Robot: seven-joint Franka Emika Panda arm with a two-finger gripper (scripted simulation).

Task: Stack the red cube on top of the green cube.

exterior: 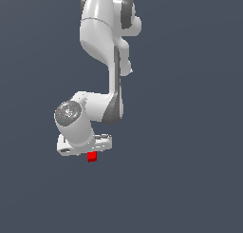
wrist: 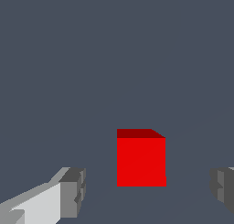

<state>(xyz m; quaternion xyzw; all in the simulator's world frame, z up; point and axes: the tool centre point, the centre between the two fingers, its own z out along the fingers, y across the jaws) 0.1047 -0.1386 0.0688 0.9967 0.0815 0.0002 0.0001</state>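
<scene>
In the exterior view the white robot arm (exterior: 102,61) comes down from the top of the frame and bends toward the lower left. Its gripper (exterior: 88,149) is low in the frame, just left of the middle. The red cube (exterior: 92,156) peeks out right under the gripper, so close that they look like they touch, but this view cannot show if they do. The fingers are too small to see here. The green cube is nowhere in this view. All around is only plain dark grey, which may be the desk. In the wrist view the red cube (wrist: 140,160) sits a little right of the middle, in the lower half of the frame. One grey fingertip (wrist: 72,192) is at the lower left and the other fingertip (wrist: 223,187) is at the lower right edge. The gripper (wrist: 147,189) is wide open and holds nothing, with a gap on each side of the cube. The cube looks to be between the fingers or just past them. I think the robot is on the first step, getting ready to pick up the red cube. Next it should make sure the cube is right between the fingers, then squeeze shut softly, lift up, and go find the green cube.
</scene>
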